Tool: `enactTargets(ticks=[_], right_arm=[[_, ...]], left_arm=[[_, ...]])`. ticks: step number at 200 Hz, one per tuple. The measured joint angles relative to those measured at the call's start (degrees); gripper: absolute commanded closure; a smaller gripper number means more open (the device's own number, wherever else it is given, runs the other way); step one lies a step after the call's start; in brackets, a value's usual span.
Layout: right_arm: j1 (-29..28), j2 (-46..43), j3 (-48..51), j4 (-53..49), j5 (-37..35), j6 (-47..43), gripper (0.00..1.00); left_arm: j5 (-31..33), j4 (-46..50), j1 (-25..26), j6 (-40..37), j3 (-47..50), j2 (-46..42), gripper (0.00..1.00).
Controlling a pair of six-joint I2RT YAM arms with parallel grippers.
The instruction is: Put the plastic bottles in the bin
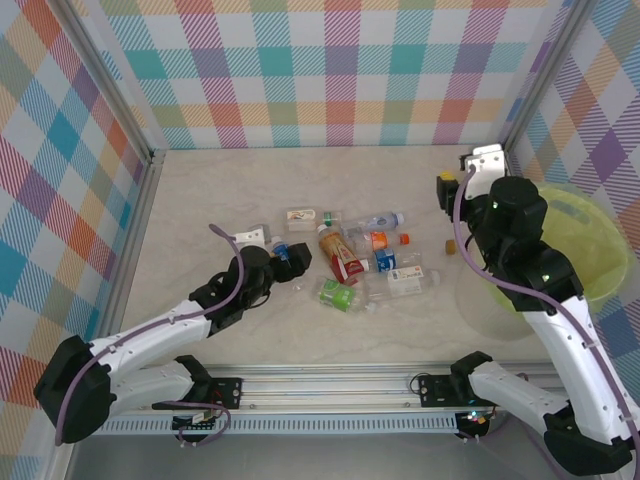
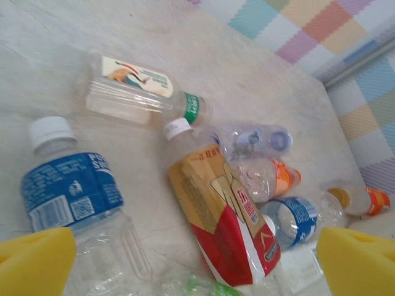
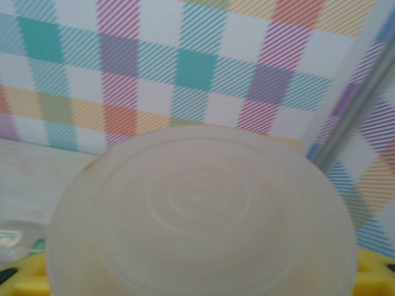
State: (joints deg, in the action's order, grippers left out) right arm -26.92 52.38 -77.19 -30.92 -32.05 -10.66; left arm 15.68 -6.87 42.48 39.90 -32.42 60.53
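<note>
Bottles [image 1: 350, 262] lie mid-frame; left gripper [image 2: 196, 262] gapes wide over them, right gripper [image 3: 200, 279] clasps what seems a pale bottle [image 3: 200, 209], upper right, near bin [image 1: 597, 235].

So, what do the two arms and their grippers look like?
The left arm and right arm have white links and black joints, with a purple cable along each. The left gripper has yellow pads.

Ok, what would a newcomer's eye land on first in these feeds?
First the jumble of plastic bottles mid-table, the red-and-orange bottle largest ahead of the open left gripper. Then the pale round bottle base looming in the right wrist view, clamped in the right gripper, and the yellow-green bin at the table's right edge.
</note>
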Motion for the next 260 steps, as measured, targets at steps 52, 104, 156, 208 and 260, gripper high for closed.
enactTargets(ticks=[52,104,156,208,260], right_arm=[[6.8,0.0,-2.3,-4.7,-12.2,-5.2,0.5],[20.2,1.6,0.7,-7.9,-14.8,-5.1,0.48],[23.3,2.0,4.5,-8.2,-21.3,-6.1,0.37],[25.2,3.9,7.0,-12.5,-24.8,-4.8,0.02],[25.3,5.3,3.2,-19.9,-18.2,3.2,0.0]], left_arm=[[3.5,2.3,-2.3,3.7,0.4,-1.5,0.0],[3.7,4.6,-2.6,5.6,0.5,0.7,0.0],[3.9,8.3,-2.8,7.1,-0.7,2.6,0.0],[3.5,12.2,-4.0,7.1,-5.2,6.5,0.0],[3.2,15.2,-4.8,7.1,-8.3,10.8,0.0]])
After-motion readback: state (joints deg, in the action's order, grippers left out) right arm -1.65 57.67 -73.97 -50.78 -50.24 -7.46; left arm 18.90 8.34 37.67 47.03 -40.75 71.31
